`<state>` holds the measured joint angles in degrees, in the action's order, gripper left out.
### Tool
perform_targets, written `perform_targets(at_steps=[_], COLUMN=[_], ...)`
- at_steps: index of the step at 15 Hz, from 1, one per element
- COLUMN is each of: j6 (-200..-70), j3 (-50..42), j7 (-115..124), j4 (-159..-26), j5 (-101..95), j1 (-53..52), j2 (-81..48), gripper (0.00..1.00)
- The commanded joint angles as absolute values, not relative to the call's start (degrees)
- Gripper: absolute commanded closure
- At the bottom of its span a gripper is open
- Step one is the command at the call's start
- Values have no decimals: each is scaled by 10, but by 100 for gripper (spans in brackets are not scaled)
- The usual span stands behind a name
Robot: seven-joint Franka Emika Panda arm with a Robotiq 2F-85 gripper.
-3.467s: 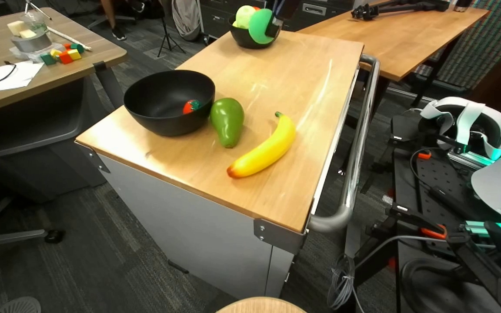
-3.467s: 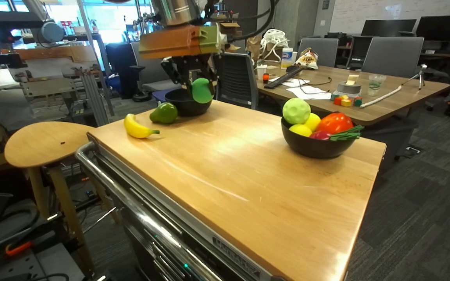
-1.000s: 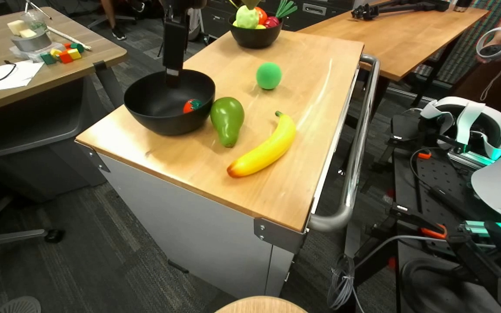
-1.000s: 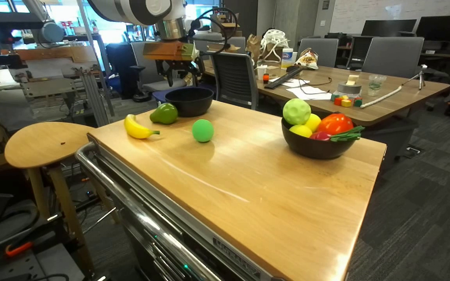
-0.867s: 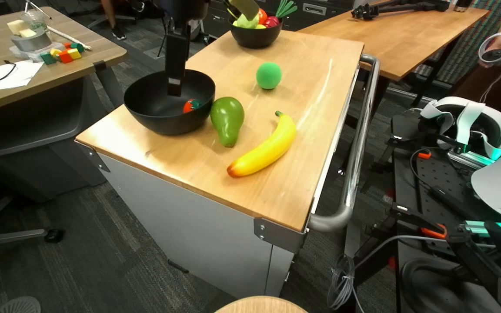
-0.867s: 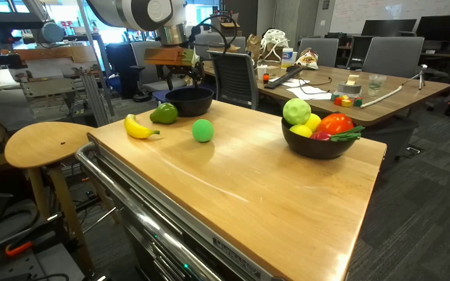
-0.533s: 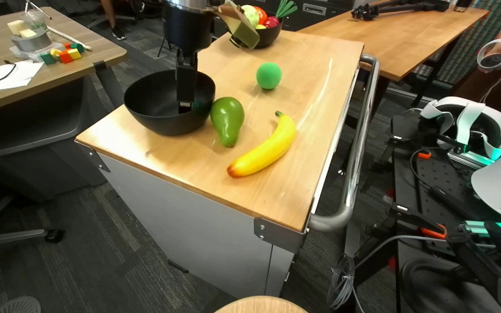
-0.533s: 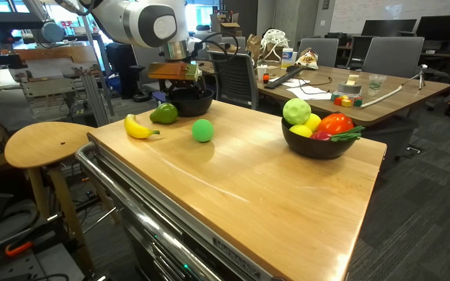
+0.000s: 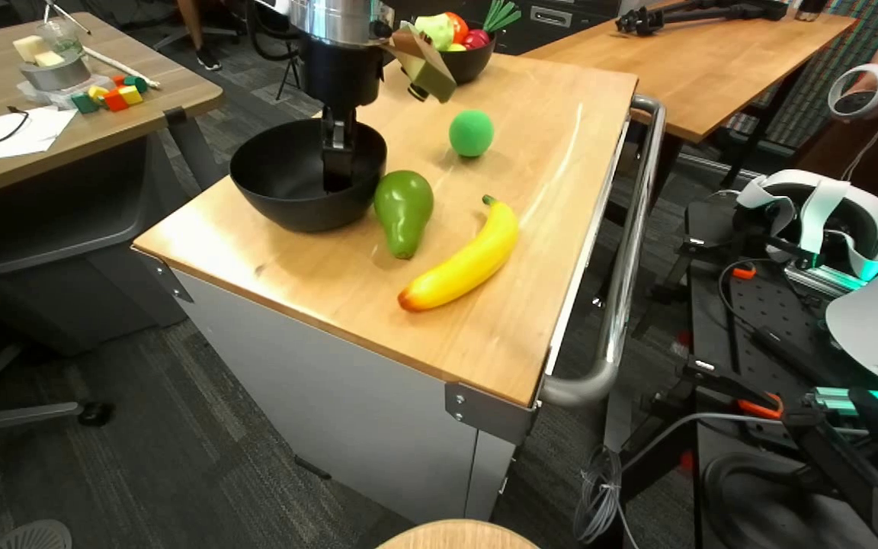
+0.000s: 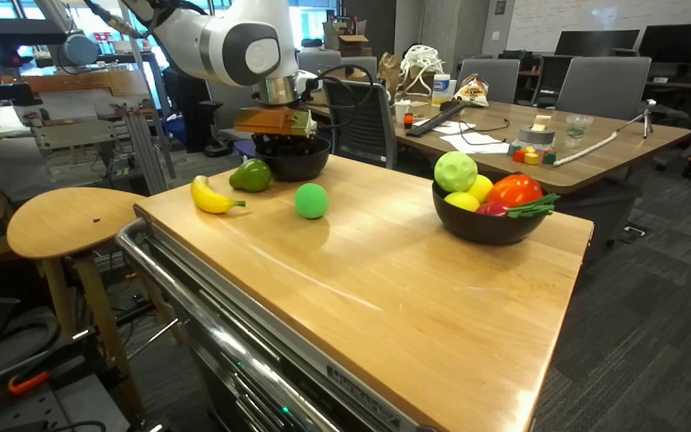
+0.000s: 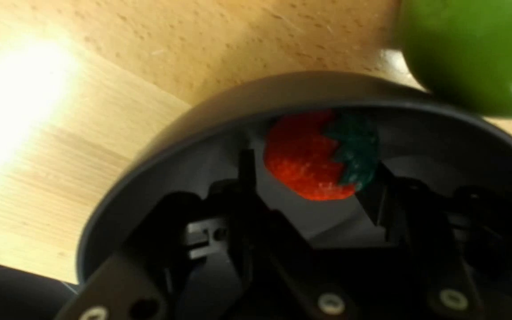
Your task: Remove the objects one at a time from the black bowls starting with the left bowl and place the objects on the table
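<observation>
The left bowl, wide and matte black, stands near the table's corner. A red strawberry-like toy with green leaves lies inside it against the wall; my gripper hides it in both exterior views. My gripper reaches down into the bowl with jaws apart on either side of the toy. A gap shows at the left finger; the right finger meets or overlaps the leaves. A dark green avocado-like piece rests against the bowl. A banana and green ball lie on the table.
The other black bowl holds a pale green ball, yellow fruits, an orange-red tomato and a red piece with green stalks. A metal bar handle runs along the table's side. A person's hand holds a controller.
My gripper let go of the green ball on the table, moved over the left bowl and lowered into it. The bowl and the avocado-like piece shifted slightly in the last half second.
</observation>
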<state>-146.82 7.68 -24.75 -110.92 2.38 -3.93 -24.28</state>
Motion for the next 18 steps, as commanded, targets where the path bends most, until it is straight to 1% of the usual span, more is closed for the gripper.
perform_targets(at_steps=[1, 2, 3, 5, 6, 8, 10, 12, 13, 14, 15, 18], j6=[-1470, -1470, -1470, -1476, -1482, -1487, -1486, -1479, -1477, -1475, -1476, -1476], j3=[86, 87, 88, 94, 95, 106, 114, 111, 111, 109, 106, 105], j7=[-232, -230, -230, -238, -239, -256, -266, -269, -280, -282, -280, -271], j4=[-1090, -1089, -1089, -1096, -1101, -1123, -1127, -1121, -1118, -1116, -1115, -1113], j5=[18, 19, 21, 28, 27, 49, 80, 106, 123, 133, 138, 139], j1=[-30, -30, -29, -25, -24, -9, 3, 8, 10, 9, 7, 2], j2=[-248, -245, -240, -216, -203, -158, -124, -107, -107, -109, -115, -139], gripper=[73, 78, 80, 95, 97, 100, 97, 96, 71, 70, 64, 41])
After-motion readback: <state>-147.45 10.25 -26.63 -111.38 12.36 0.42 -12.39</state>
